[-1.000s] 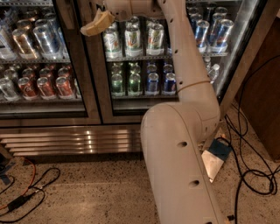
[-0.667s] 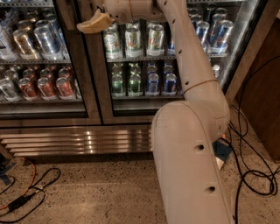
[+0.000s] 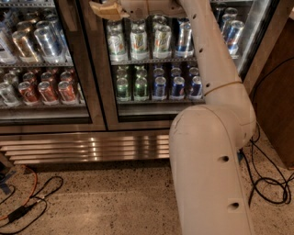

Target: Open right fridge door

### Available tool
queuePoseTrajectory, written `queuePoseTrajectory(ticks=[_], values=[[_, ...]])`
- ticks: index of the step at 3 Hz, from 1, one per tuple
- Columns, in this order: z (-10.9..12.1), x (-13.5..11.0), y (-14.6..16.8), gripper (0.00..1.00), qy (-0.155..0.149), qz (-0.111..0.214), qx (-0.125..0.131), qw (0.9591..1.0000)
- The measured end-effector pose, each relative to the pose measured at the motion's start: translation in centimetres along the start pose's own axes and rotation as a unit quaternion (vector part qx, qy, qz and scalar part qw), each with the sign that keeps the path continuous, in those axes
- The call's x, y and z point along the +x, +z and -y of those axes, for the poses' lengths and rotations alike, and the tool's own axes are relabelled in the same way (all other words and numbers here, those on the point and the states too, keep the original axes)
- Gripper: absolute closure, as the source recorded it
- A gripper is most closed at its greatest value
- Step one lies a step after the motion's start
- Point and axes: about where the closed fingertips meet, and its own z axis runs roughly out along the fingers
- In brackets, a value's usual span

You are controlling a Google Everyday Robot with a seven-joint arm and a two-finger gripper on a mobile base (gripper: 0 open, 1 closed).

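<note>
Behind the left door (image 3: 41, 64) stood red and silver cans. The gripper (image 3: 104, 9) hung at the top edge, at the left frame of the right door (image 3: 151, 112); whether it was spread or closed, I cannot tell. That door sat shut, fronting green and blue cans. The arm (image 3: 211, 151) rose before it, and cables (image 3: 271, 183) lay on the floor.

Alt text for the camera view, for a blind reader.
A white robot arm reaches up to a steel drinks cooler, its tool at the top left edge of the right fridge door, which looks shut. Cans fill the shelves behind it and the left door; cables lie on the floor.
</note>
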Motion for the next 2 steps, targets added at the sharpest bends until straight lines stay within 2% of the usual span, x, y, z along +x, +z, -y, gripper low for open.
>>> queuePoseTrajectory(ticks=[1,2], values=[[0.45,0.33,-0.12,1.0,0.0,0.0,0.0,1.0],[0.48,0.34,-0.13,0.81,0.0,0.0,0.0,1.0]])
